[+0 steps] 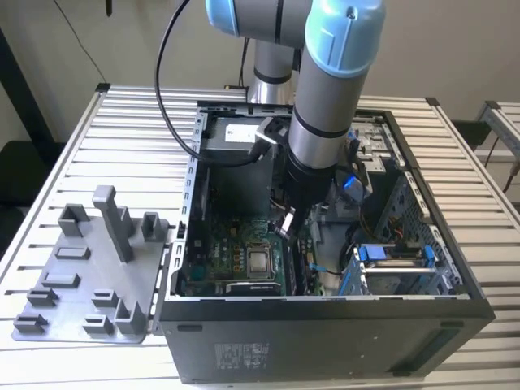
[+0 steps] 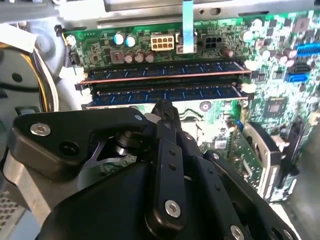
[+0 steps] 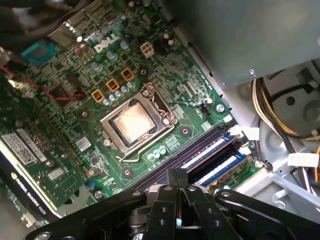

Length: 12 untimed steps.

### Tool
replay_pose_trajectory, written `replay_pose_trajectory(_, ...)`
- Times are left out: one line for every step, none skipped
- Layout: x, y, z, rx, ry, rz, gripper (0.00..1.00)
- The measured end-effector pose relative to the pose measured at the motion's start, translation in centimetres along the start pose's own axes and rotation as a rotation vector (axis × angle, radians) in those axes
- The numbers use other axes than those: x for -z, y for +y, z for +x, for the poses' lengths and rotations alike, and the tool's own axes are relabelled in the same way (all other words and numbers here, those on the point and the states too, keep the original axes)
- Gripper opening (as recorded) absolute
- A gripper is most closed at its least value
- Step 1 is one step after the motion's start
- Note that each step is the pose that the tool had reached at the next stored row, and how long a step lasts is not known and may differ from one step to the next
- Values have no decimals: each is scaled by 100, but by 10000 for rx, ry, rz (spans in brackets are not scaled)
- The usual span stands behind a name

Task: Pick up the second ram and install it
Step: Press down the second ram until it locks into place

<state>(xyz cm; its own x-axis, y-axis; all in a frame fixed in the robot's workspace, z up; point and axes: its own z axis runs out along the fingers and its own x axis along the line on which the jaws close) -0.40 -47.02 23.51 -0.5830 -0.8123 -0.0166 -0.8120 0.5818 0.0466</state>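
With the gripper (image 2: pixel 162 107) closed empty over the second ram (image 2: pixel 165 93), uneven pressure could leave it half-seated in its slot

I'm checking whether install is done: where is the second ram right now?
In the second wrist view the second ram sits in its motherboard slot, parallel beside another stick, just beyond the gripper.

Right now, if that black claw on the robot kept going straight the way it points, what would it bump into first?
Most likely the long, narrow dark memory stick nearer the gripper, already standing in the green motherboard; depth is hard to judge.
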Motion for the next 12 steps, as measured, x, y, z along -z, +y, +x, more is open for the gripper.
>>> replay_pose_trajectory(0,0,0,161,-6,16,11)
replay_pose_trajectory(-1,0,1,316,-12,32,11)
replay_pose_trajectory(0,0,0,469,-19,53,11)
replay_pose_trajectory(0,0,0,619,-32,77,11)
replay_pose_trajectory(-1,0,0,765,-46,101,11)
replay_pose_trajectory(0,1,0,906,-59,129,11)
replay_pose_trajectory(0,0,0,1052,-74,159,11)
replay_pose_trajectory(0,1,0,1195,-90,186,11)
replay_pose_trajectory(0,1,0,1350,-106,217,11)
replay_pose_trajectory(0,1,0,1494,-124,250,11)
replay_pose_trajectory(0,0,0,1629,-143,288,11)
replay_pose_trajectory(0,1,0,1761,-164,324,11)
